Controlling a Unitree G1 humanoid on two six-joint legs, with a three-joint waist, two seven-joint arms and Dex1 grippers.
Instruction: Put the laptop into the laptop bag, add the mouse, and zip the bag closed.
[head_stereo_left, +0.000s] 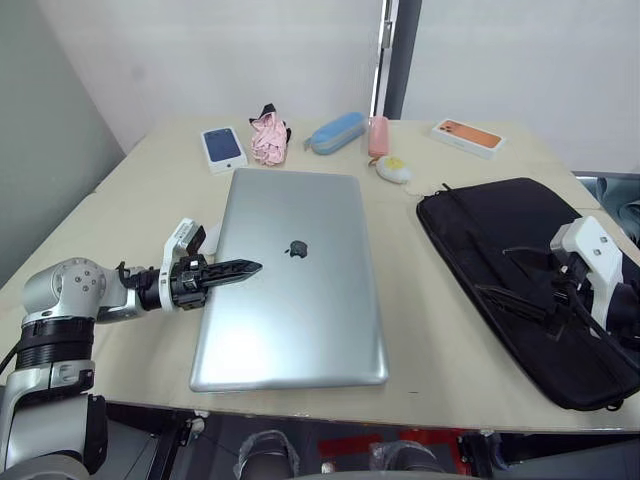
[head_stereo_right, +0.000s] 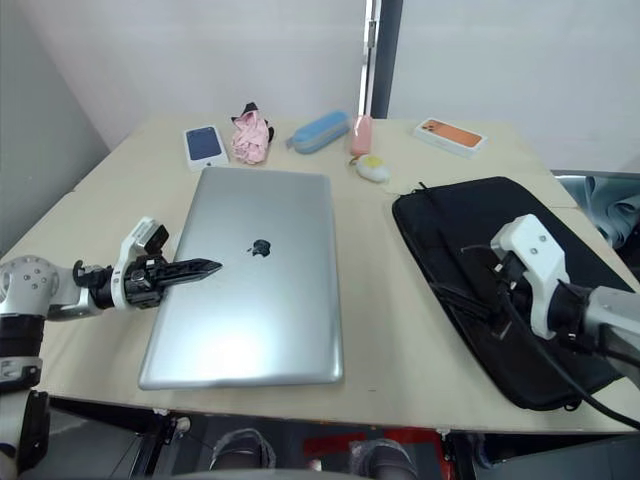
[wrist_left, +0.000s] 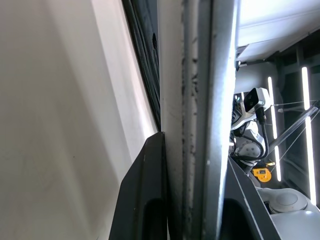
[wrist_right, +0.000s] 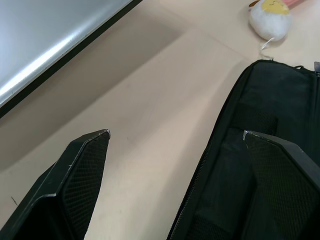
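Though flat, laptop (head_stereo_left: 290, 285) between left gripper (head_stereo_left: 240, 269) fingers

I see the laptop (head_stereo_left: 290, 285) as smooth brushed silver metal with a soft sheen. The laptop bag (head_stereo_left: 520, 275) looks like matt black woven fabric. The table (head_stereo_left: 420, 330) reads as smooth, pale matt laminate. My right gripper's fingers (wrist_right: 82, 175) show textured black plastic.

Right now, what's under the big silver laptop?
The laptop is held flat above the table. The left gripper is shut on its left edge, one finger underneath. Anything else beneath is covered.
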